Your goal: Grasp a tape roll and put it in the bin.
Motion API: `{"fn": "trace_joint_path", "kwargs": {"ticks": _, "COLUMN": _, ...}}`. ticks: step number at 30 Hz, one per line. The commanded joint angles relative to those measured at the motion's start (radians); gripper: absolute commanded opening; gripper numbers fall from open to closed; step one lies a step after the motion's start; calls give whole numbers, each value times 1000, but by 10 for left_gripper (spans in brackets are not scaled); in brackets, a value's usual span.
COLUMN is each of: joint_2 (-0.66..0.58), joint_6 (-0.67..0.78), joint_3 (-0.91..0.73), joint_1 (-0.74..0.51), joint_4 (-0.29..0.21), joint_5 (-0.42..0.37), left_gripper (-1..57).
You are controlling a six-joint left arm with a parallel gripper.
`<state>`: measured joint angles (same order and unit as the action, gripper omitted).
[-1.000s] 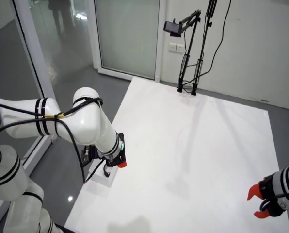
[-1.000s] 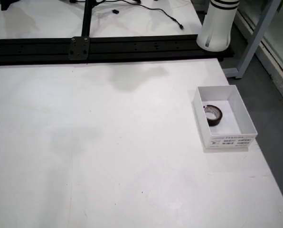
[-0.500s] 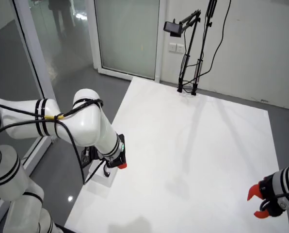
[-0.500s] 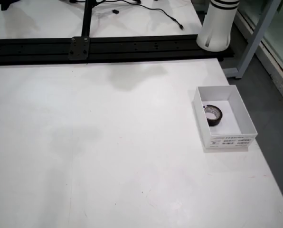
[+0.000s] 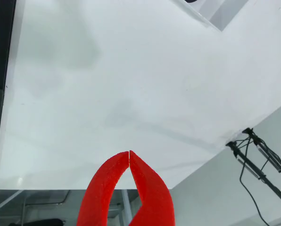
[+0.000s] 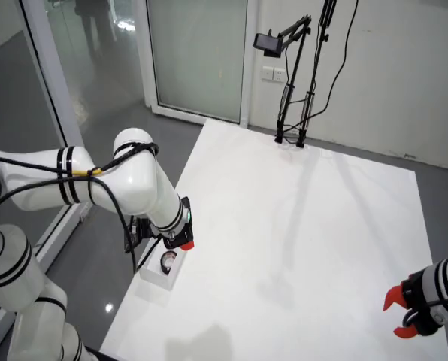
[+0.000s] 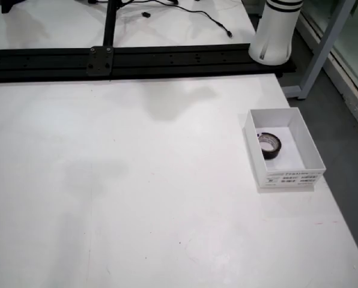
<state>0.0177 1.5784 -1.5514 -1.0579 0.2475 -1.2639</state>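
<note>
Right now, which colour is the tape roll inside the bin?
Black; the tape roll shows best in the table view.

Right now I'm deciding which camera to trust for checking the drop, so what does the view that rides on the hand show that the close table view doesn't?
Only the riding view shows the hand, its red fingertips pressed together above bare table, holding nothing. Only the close table view shows the tape roll lying inside the white bin, plus the arm's base. Both share the white table and the bin, though the riding view catches just a corner of it.
</note>
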Motion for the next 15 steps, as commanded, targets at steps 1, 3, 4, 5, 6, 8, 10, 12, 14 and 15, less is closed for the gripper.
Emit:
{"fn": "trace_joint_path", "kwargs": {"ticks": 1, "joint_2": 1, "joint_6": 0, "joint_3": 1, "joint_1": -27, "joint_4": 1, "joint_5": 0, "left_gripper": -4}}
{"fn": "trace_joint_path", "kwargs": {"ticks": 3, "joint_2": 1, "joint_6": 0, "joint_3": 1, "joint_1": -45, "joint_4": 1, "joint_5": 0, "left_gripper": -4}}
{"fn": "trace_joint_path", "kwargs": {"ticks": 4, "joint_2": 1, "joint_6": 0, "joint_3": 1, "joint_1": -54, "joint_4": 1, "joint_5": 0, "left_gripper": -4}}
{"fn": "trace_joint_path", "kwargs": {"ticks": 5, "joint_2": 1, "joint_6": 0, "joint_3": 1, "joint_1": -63, "joint_4": 1, "joint_5": 0, "left_gripper": -4}}
{"fn": "trace_joint_path", "kwargs": {"ticks": 6, "joint_2": 1, "joint_6": 0, "joint_3": 1, "joint_1": -73, "joint_4": -1, "joint_5": 0, "left_gripper": -4}}
{"fn": "trace_joint_path", "kwargs": {"ticks": 8, "joint_2": 1, "joint_6": 0, "joint_3": 1, "joint_1": -88, "joint_4": -1, "joint_5": 0, "left_gripper": -4}}
{"fn": "trace_joint_path", "kwargs": {"ticks": 10, "joint_2": 1, "joint_6": 0, "joint_3": 1, "joint_1": -99, "joint_4": -1, "joint_5": 0, "left_gripper": -4}}
{"fn": "trace_joint_path", "kwargs": {"ticks": 12, "joint_2": 1, "joint_6": 0, "joint_3": 1, "joint_1": -105, "joint_4": -1, "joint_5": 0, "left_gripper": -4}}
{"fn": "trace_joint_path", "kwargs": {"ticks": 14, "joint_2": 1, "joint_6": 0, "joint_3": 1, "joint_1": -106, "joint_4": -1, "joint_5": 0, "left_gripper": -4}}
{"fn": "trace_joint_path", "kwargs": {"ticks": 15, "joint_2": 1, "joint_6": 0, "joint_3": 1, "joint_1": -106, "joint_4": -1, "joint_5": 0, "left_gripper": -4}}
